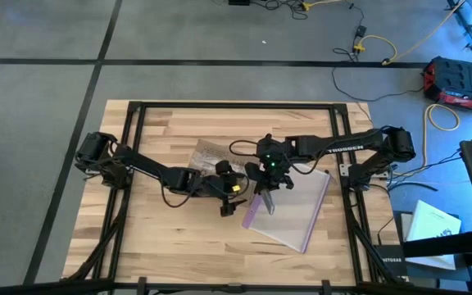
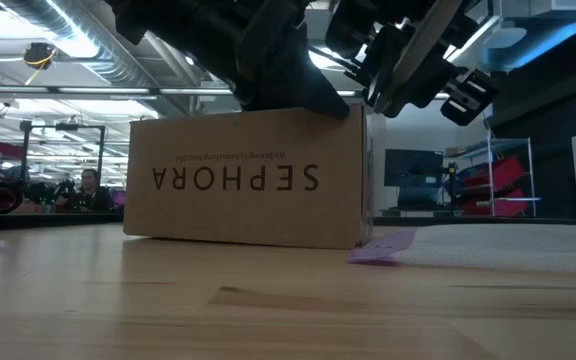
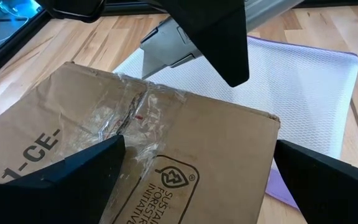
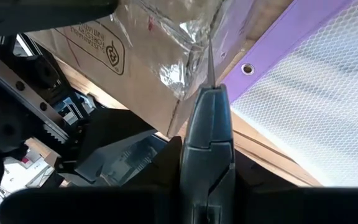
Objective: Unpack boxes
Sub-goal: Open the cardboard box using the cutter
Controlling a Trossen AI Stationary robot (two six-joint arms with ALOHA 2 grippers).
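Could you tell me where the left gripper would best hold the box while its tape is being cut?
Probably across the box's two side walls, coming down from above, at the end away from the taped seam. The left gripper already straddles it there, fingers spread wide. That keeps the seam clear for the knife in the right gripper.

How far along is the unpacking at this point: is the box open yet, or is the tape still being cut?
Nothing looks finished: the box is closed, its clear tape wrinkled but in place. In hand: the right gripper holds the grey knife tool with its tip at the taped seam, while the left gripper straddles the box, fingers apart. Left: slitting the tape, opening the flaps, removing the contents. The clear bag lies beside it.
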